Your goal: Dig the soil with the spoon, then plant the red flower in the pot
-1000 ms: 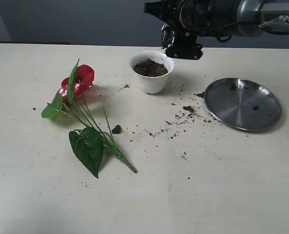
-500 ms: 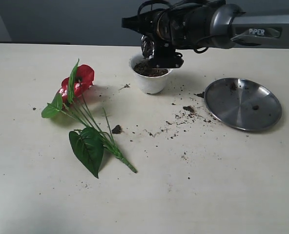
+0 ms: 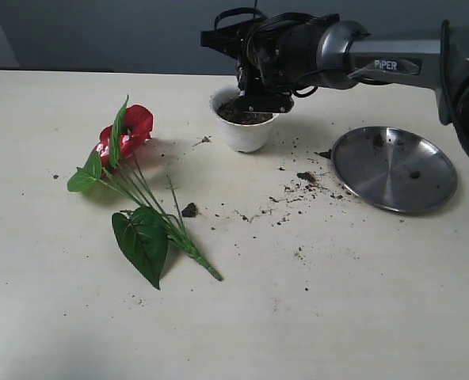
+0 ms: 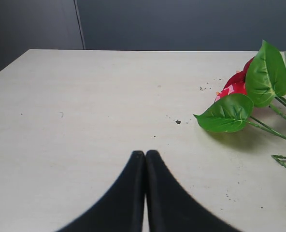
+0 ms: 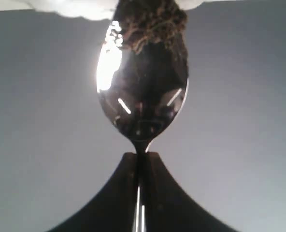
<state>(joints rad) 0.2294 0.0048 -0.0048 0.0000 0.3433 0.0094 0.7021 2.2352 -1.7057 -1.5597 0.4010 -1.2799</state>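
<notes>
Spoon is clamped by its thin handle between the right gripper's closed jaws. The bowl points straight out past the fingertips, so the arm can use it as a digging tip. The bowl's far end is pushed into the soil, with dark clumps and fibres sitting on it. The pot is directly under that gripper, wrist pitched down over the pot mouth; in the exterior view the gripper body hides the spoon. Judgement: dig step underway, hole not confirmed, since most of the soil surface is covered. The left gripper is shut on nothing, fingertips pressed together over bare table. The red flower lies flat ahead of those fingertips, untouched and well apart from the pot, probably left there for the later pick. A steel plate sits on the other side of the right gripper from the flower, with loose crumbs between it and the pot. Risk: levering the spoon could tip the light pot or throw out more soil.
</notes>
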